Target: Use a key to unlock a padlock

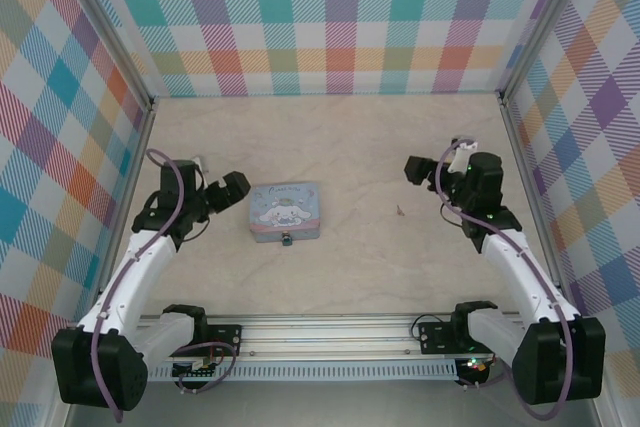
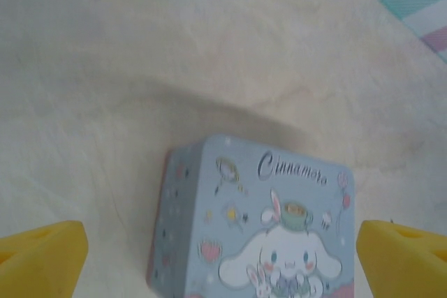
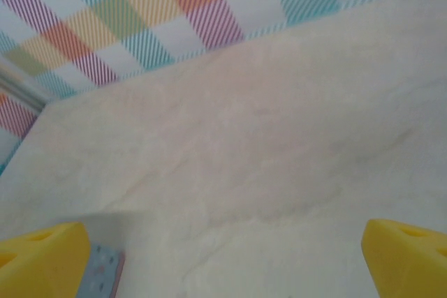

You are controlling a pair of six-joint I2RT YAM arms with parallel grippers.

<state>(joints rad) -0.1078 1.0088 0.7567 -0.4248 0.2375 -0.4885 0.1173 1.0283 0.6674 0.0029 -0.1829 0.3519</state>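
Padlock (image 1: pixel 287 239) barely shows at tin (image 1: pixel 285 209) edge; left gripper (image 1: pixel 232 190) and right gripper (image 1: pixel 418 169) spread.

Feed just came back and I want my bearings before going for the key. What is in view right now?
tin: one, pale blue with a cartoon print, flat on the table, left of centre
padlock: one, dark bluish, at the tin's near edge
key: one, tiny, brownish, on bare table right of the tin
table: one, beige
walls: three, pastel plaid, left, back and right
rail: one, silver, near edge
left gripper: one, black, open, beside the tin's left end
right gripper: one, black, open, just beyond the key
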